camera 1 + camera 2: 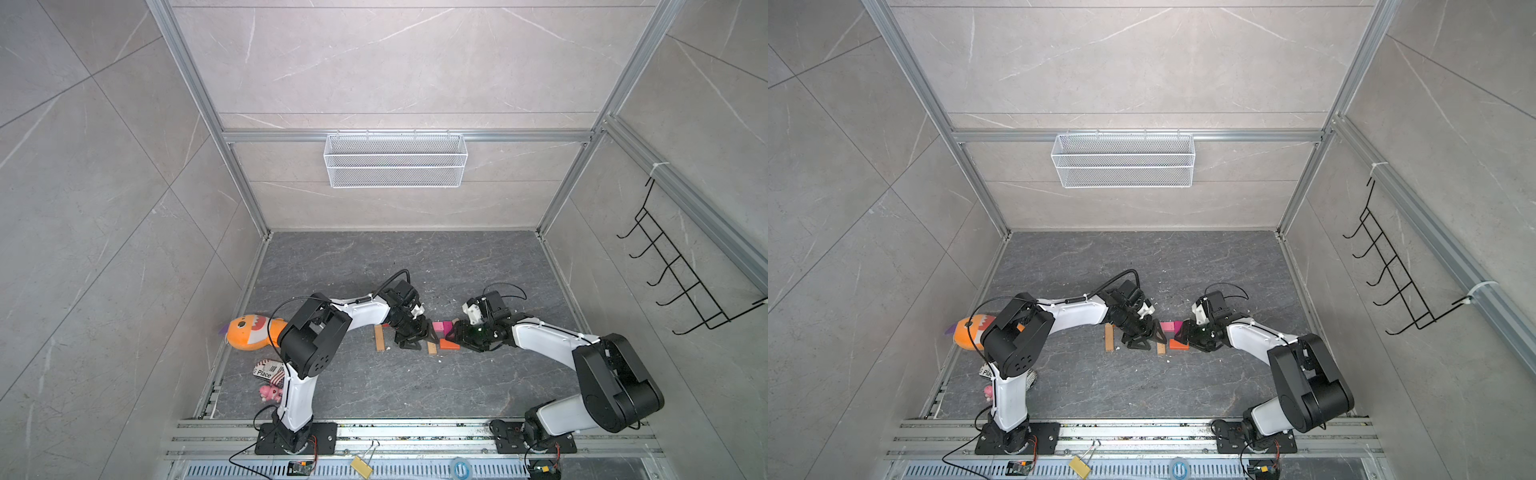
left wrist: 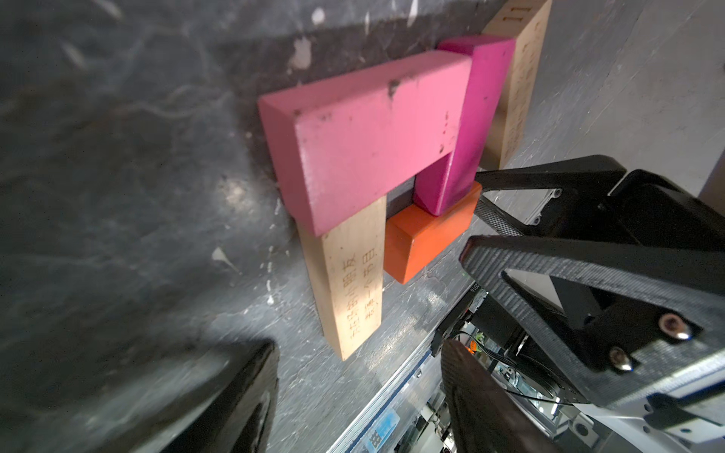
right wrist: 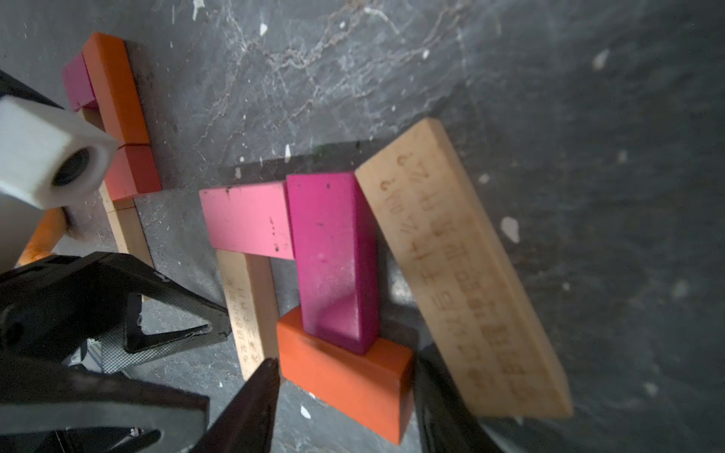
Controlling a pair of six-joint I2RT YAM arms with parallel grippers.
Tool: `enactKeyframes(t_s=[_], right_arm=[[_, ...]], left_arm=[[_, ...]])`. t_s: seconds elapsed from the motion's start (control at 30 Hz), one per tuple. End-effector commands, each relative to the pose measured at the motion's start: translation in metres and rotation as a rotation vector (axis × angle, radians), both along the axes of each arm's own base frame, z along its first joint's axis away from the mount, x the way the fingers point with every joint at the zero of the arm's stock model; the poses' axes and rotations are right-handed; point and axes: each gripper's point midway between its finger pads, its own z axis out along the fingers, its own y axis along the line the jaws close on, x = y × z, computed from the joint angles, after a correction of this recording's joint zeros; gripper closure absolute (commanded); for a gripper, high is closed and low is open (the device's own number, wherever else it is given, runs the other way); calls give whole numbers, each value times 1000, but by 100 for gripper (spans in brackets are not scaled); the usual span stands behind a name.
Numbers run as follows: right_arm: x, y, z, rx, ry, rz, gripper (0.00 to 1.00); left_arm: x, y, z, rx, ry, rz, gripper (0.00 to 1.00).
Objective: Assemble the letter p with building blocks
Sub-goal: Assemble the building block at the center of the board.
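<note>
item 1. right gripper (image 3: 347, 366), nearest the lens. its fingers (image 3: 251, 412) stand against the two short ends of the orange block (image 3: 353, 376) and look clamped on it endwise, likely so the bar can be slid square into the gap it must close.

item 2. letter p (image 2: 353, 137), under way, directly beyond those fingertips. the tan stem (image 3: 251, 310) lies just beside one finger. the light pink block (image 3: 247, 219) is laid across the stem's far end. the magenta block (image 3: 333, 255) runs back from the pink toward the fingers. its near end rides on top of the orange block, so it sits tilted, not flat. judged: loop closed in outline, last bar not yet seated level.

item 3. loose tan block (image 3: 463, 274), flat on the table (image 3: 392, 78) beside the other finger, touching the magenta's far corner. appears spare.

item 4. left gripper (image 2: 361, 353). fingers well apart, nothing between them, poised just beside the stem's free end. seemingly kept clear to give the right arm room.

item 5. second letter p (image 3: 115, 86), on the far side of the left gripper from the right fingers. orange, red and magenta bars on a tan stem, lying flat. looks finished.

item 6. plush fish (image 1: 249, 332), well apart from both grippers. no part in the job.
</note>
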Motion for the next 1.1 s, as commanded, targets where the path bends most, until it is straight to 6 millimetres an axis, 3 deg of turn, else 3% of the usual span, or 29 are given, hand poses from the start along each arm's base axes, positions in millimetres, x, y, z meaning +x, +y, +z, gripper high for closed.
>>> enactKeyframes(t_s=[0.0, 0.63, 1.07], right_arm=[[5, 6, 4, 11, -23, 26, 42], [9, 13, 1, 24, -25, 40, 42], [0, 9, 2, 14, -15, 36, 42]], left_arm=[[5, -6, 6, -33, -8, -10, 31], [4, -6, 2, -29, 5, -6, 31], [2, -8, 0, -31, 9, -11, 31]])
